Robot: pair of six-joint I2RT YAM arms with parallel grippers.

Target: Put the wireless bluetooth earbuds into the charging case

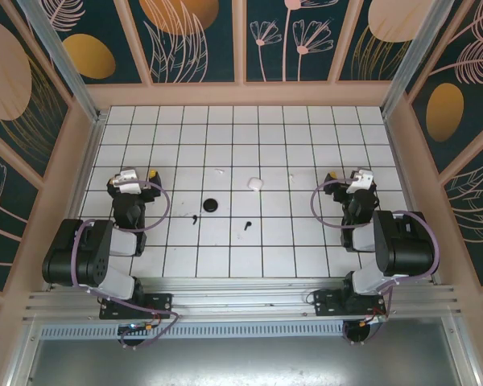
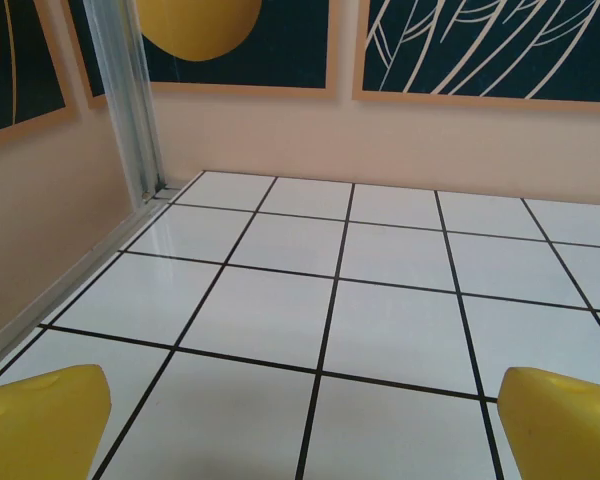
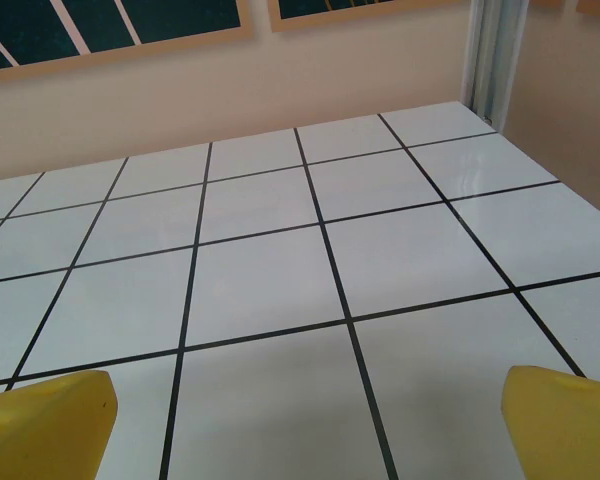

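Symmetrically tucked: left end effector (image 1: 138,174), right end effector (image 1: 346,175).

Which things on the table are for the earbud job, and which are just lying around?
Job: left black earbud; right black earbud; round black thing, probably the case.
Lying about, seemingly: white lump; small white scrap.

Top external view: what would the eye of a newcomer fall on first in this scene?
The black left arm and right arm sit at the near corners of the white grid table. Between them, near the middle, lie two tiny black earbuds. A round black item lies just behind them, and a small white item farther back.
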